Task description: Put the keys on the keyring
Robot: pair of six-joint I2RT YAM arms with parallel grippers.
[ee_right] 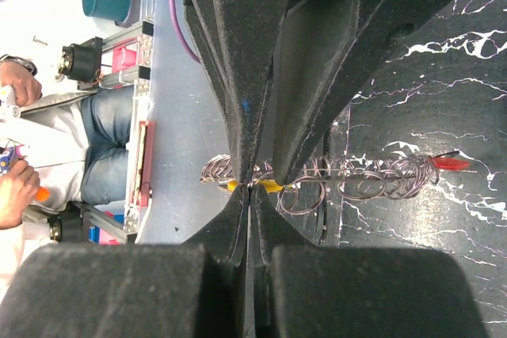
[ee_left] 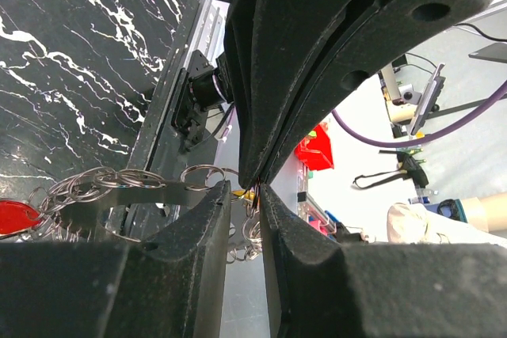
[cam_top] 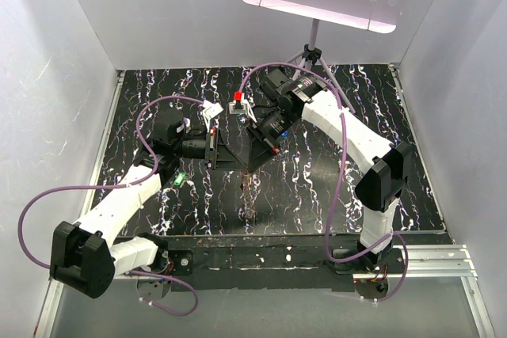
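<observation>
Silver wire loops of the keyring (ee_right: pixel 372 181) hang bunched above the black marbled surface (ee_right: pixel 444 77), apparently held between both arms at one end, with the far end free to swing. The right pincer (ee_right: pixel 252 189) is clenched on the yellow key (ee_right: pixel 273 186), probably to steer it onto a loop. The left pincer (ee_left: pixel 247 195), narrowed to a slit, looks to be grasping the keyring just beside it as a brace. A red key (ee_right: pixel 447 162) dangles at the bunch's far end.
</observation>
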